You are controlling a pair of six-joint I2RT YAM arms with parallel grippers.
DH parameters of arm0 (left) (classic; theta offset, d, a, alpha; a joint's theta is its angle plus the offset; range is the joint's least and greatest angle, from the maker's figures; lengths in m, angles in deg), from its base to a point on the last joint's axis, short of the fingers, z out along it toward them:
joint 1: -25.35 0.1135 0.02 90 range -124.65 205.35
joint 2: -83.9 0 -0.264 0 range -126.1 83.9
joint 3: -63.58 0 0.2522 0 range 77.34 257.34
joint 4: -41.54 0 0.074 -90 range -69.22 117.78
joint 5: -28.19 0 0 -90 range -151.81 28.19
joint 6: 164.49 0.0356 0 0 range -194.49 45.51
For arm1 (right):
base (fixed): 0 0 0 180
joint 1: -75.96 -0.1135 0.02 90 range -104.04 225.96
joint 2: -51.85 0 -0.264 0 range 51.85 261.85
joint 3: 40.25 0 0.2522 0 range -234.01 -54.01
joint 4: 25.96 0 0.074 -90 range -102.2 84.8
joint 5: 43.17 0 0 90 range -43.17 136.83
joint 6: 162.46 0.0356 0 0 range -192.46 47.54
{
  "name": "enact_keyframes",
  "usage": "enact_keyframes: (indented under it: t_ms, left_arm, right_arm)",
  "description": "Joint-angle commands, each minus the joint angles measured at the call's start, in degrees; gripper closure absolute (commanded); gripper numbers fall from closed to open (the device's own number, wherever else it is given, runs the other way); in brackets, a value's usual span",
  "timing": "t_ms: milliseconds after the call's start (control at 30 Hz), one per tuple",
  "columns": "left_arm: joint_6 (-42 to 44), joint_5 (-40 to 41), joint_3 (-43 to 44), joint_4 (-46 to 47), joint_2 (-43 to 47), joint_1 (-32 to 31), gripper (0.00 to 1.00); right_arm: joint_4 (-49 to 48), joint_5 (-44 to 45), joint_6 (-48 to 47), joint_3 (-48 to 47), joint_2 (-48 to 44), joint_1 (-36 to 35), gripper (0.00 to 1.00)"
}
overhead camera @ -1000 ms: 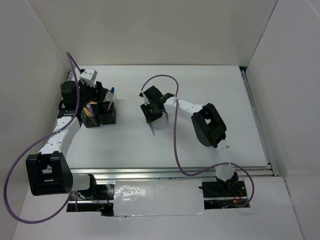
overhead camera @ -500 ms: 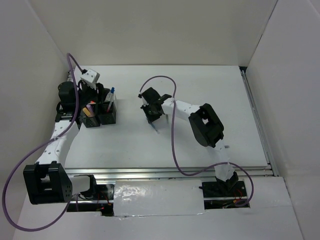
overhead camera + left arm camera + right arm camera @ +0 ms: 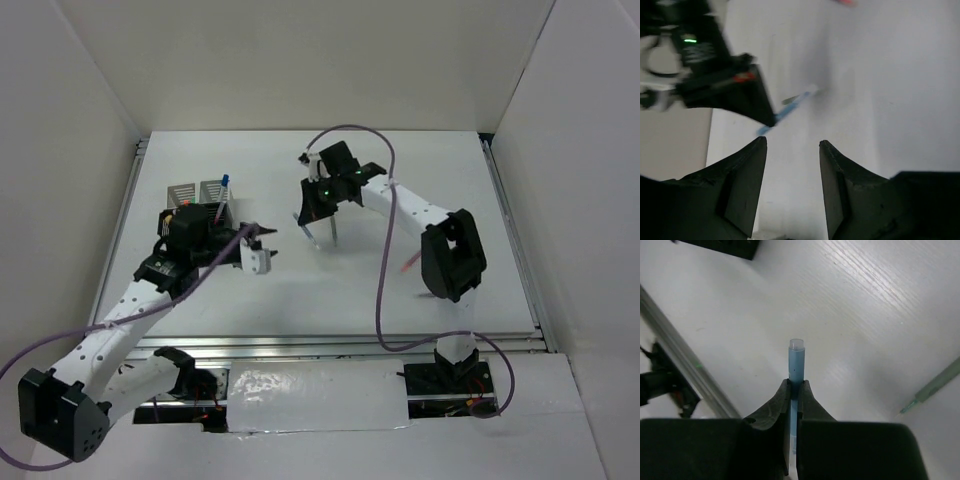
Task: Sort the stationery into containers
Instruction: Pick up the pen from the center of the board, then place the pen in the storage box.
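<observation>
The right gripper (image 3: 794, 383) had just clenched the blue pen (image 3: 795, 357); the left gripper (image 3: 792, 150) stayed released and empty. Delivery to the containers (image 3: 197, 190) remained.

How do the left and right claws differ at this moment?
The left claw stands open; the right claw is shut. The left claw holds nothing; the right claw pinches a blue pen. The left claw is close to the cups; the right claw is farther from them. Both are black and two-fingered.
</observation>
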Motion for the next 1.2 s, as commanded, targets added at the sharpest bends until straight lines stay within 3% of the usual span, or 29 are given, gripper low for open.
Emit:
enact_keyframes:
  t_ms: [0, 167, 333, 933, 1033, 1067, 1167]
  left_arm:
    - [20.8, 3.4, -2.6, -4.9, 0.2, -7.5, 0.42]
    - [27.0, 8.0, -3.4, -1.2, -2.4, -12.6, 0.42]
    - [28.8, 9.9, -4.8, 7.7, -5.7, -14.9, 0.42]
    - [33.5, 8.5, -3.1, 10.6, -13.2, -17.3, 0.43]
    - [33.6, 8.4, -2.3, 9.9, -13.8, -18.7, 0.54]
    - [33.6, 8.6, -2.2, 9.7, -13.9, -18.9, 0.63]
    - [33.3, 8.9, -2.1, 9.7, -13.8, -19.5, 0.77]
  right_arm:
    - [-0.5, -7.2, 6.6, 2.2, -7.1, 0.3, 1.00]
    - [-1.8, -4.1, 16.9, 6.1, -11.1, -0.6, 1.00]
    - [-3.9, -7.7, 21.8, 8.5, -11.5, -1.0, 1.00]
    - [-5.0, -12.8, 24.2, 9.2, -9.6, -0.4, 1.00]
    - [-5.0, -13.1, 24.4, 8.9, -9.2, -0.3, 1.00]
    - [-5.0, -13.1, 24.3, 8.6, -9.0, -0.4, 1.00]
    - [-5.1, -13.5, 24.1, 8.4, -8.8, -0.3, 1.00]
